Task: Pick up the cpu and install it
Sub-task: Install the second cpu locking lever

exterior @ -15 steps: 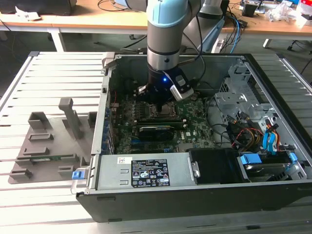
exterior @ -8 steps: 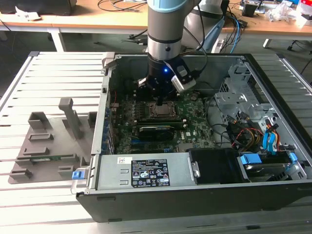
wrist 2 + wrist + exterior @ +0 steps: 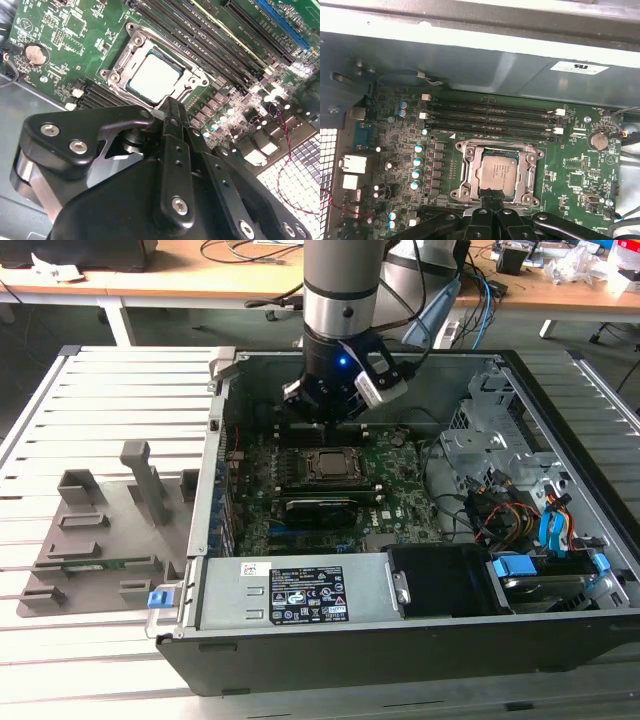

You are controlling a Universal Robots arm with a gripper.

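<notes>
Already the cpu (image 3: 496,171) sits flat inside its socket frame (image 3: 470,172) on the green motherboard (image 3: 570,175), directly below and just ahead of the pincer (image 3: 492,202). In both wrist views the silvery square lies level in the frame opening, edges lined up with the frame, not tilted. The pincer tip hovers right at the near edge of the chip; whether it touches the chip or stands just clear cannot be told. The two black links meet at a narrow point in the second wrist view (image 3: 170,107), so the pincer looks closed, with nothing held between its jaws.

Exterior view: arm reaches down into the open computer case (image 3: 560,630), pincer (image 3: 325,425) right above the socket (image 3: 328,465). Beyond the pincer run the long memory slots (image 3: 490,120); a round coin battery (image 3: 598,140) lies well off to one side. Grey holder blocks (image 3: 100,530) sit on the slatted table (image 3: 60,660), well away from the pincer, outside the case.

Progress, judged: pick-up done, chip placed in socket. Socket's retaining plate lies flat around the chip, whose top shows through its window; any lever or clamp state is hard to make out. So placement looks finished, locking not shown as done.
</notes>
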